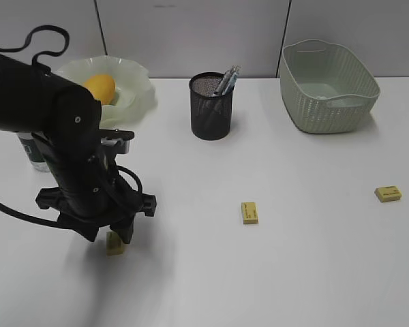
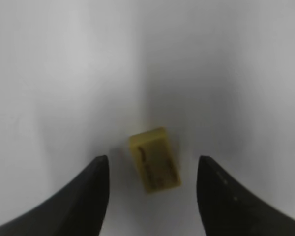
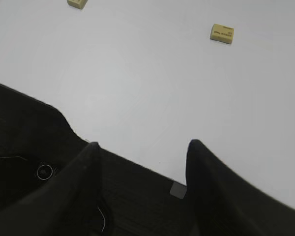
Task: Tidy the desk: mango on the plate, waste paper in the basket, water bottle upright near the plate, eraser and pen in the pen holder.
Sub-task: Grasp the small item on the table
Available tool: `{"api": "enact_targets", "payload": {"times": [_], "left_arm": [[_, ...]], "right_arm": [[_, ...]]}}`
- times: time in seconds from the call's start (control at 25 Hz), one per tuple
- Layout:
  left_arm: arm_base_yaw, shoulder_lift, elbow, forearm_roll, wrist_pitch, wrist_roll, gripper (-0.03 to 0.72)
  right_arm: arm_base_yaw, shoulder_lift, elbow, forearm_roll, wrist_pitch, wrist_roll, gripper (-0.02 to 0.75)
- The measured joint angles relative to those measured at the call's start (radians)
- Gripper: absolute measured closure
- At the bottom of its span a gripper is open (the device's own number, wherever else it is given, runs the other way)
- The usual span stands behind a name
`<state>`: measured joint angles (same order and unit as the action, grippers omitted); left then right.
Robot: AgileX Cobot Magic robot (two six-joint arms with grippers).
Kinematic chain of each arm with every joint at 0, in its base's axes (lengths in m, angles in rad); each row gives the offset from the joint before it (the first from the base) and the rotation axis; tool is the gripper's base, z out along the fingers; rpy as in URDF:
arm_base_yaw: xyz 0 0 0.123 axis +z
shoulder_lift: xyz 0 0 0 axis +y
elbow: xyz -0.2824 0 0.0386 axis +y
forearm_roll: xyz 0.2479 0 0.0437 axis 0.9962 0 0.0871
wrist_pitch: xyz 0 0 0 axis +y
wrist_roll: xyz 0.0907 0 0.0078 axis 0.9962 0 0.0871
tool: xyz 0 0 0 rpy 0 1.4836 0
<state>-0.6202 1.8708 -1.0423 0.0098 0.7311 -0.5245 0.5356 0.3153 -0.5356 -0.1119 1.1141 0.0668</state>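
Left wrist view: eraser (image 2: 154,160) between open left gripper (image 2: 152,189).

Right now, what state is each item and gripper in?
Mango: on the plate.
Pen: in the holder.
Bottle: beside plate, mostly hidden.
Basket: upright, contents unclear.
Three erasers: loose on desk.
Left gripper: open, astride an eraser.
Right gripper: open, holding nothing.

Exterior: looks down at a slant across the desk (image 1: 293,272) toward the back wall. Left wrist: close, straight down past its tool (image 2: 152,191) onto an eraser (image 2: 154,160), shared with exterior. Right wrist: higher, slanting over the desk edge.
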Motion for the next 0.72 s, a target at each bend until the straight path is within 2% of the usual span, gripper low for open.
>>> {"api": "enact_targets", "payload": {"times": [0.56, 0.72], "left_arm": [[0.0, 0.067, -0.005, 0.016, -0.048, -0.002, 0.256], [0.0, 0.072, -0.006, 0.024, -0.043, -0.002, 0.312]], "right_arm": [[0.0, 0.0, 0.0, 0.0, 0.0, -0.001, 0.3], [0.0, 0.0, 0.0, 0.0, 0.0, -0.001, 0.3]]}}
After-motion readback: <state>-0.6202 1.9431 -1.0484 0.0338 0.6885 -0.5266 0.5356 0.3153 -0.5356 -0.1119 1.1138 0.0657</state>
